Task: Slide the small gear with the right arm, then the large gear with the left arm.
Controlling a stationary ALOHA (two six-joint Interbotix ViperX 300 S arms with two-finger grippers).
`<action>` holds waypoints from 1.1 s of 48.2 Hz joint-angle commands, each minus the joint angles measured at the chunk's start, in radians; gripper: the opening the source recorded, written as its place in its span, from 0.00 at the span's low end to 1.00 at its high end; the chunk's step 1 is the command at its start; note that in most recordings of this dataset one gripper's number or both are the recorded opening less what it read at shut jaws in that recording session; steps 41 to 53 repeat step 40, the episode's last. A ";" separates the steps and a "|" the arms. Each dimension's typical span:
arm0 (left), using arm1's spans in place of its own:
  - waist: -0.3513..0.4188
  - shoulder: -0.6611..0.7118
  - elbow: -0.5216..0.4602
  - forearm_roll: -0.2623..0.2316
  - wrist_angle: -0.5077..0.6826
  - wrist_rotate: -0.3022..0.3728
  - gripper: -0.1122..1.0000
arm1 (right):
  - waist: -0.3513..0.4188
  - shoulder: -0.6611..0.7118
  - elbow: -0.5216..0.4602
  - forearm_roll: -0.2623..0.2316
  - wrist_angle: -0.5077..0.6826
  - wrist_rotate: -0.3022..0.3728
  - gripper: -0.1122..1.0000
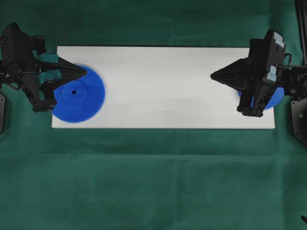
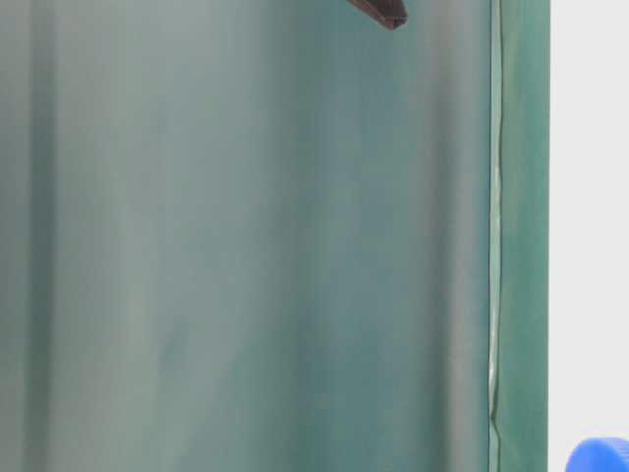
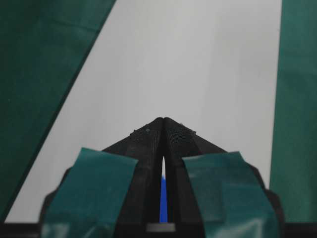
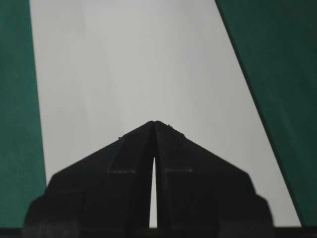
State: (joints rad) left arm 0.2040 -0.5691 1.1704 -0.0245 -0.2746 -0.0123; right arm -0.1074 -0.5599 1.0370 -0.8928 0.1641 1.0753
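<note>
Two blue gears lie on the white board (image 1: 163, 96). The small gear (image 1: 276, 98), at the right edge of the overhead frame, is mostly under the right gripper (image 1: 213, 75), behind its closed tip. The large gear (image 1: 79, 96) lies at left, under the closed left gripper (image 1: 85, 72).

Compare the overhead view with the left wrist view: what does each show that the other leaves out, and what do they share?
Overhead alone: the whole large gear at the board's left end, the right gripper with its tip over the board, and the small gear, mostly hidden beneath that arm.

Left wrist alone: a close look at the left gripper, fingertips pressed together, teal tape on both fingers, a sliver of blue through the slit between them.

Both: the left gripper, shut, the white board and the green cloth.
</note>
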 commanded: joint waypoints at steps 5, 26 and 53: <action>-0.003 -0.005 -0.009 0.002 -0.008 0.000 0.10 | 0.000 0.005 -0.012 0.002 -0.008 0.002 0.55; -0.023 -0.026 -0.021 0.003 0.044 0.003 0.10 | 0.002 0.003 -0.021 0.003 -0.006 0.002 0.55; -0.048 -0.092 -0.038 0.003 0.104 0.003 0.10 | 0.002 -0.017 -0.023 0.003 -0.002 0.002 0.55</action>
